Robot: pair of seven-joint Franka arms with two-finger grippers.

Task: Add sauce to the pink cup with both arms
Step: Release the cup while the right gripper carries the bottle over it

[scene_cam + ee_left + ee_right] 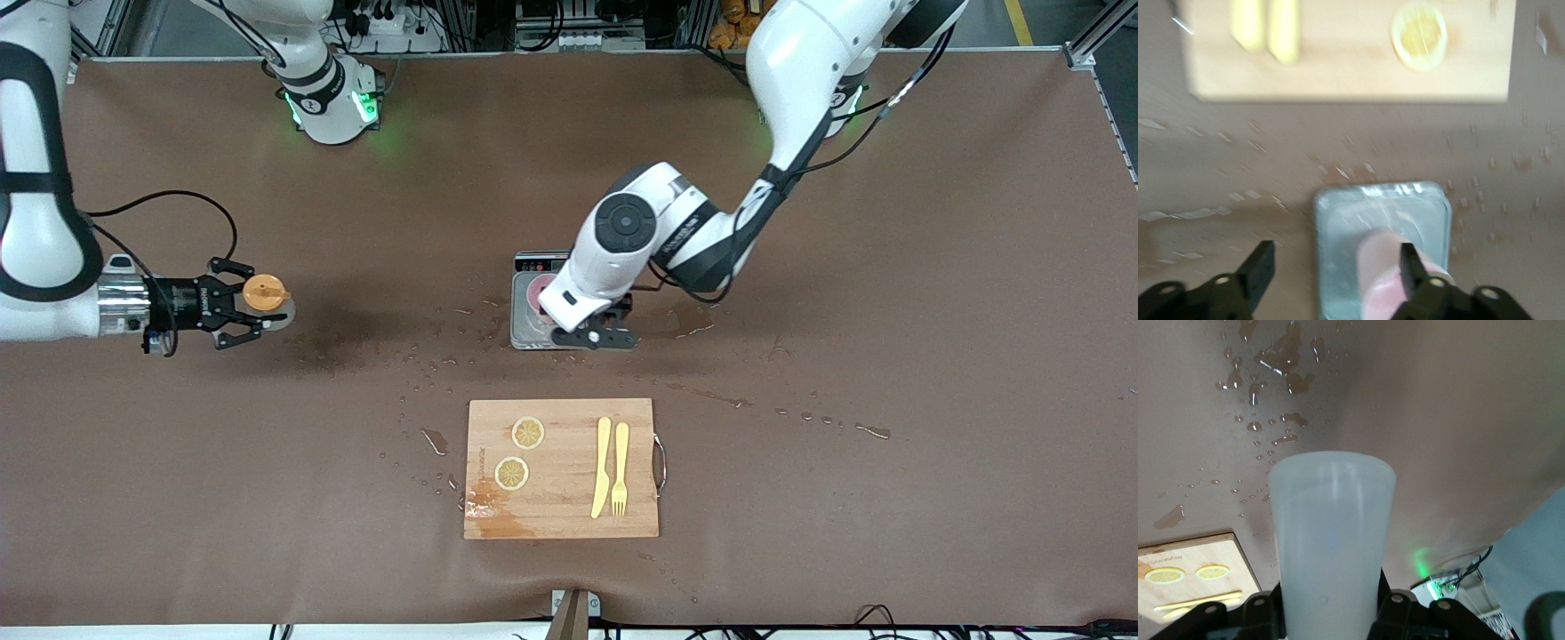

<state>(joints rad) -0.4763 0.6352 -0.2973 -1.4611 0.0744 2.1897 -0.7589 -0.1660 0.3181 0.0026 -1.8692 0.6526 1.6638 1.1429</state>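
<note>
The right gripper point(252, 313) holds the sauce point(267, 293) tight; the left gripper point(594, 336) is wide open above the pink cup point(1386, 273) on the scale point(1338, 227)

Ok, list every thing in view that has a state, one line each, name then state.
left gripper: open, over the grey scale, pink cup below its fingers.
pink cup: upright on the scale.
grey scale: on the table, carrying the cup.
right gripper: shut on the sauce bottle.
sauce bottle: held above the table, orange cap on.
cutting board: flat, wet at one corner.
</note>
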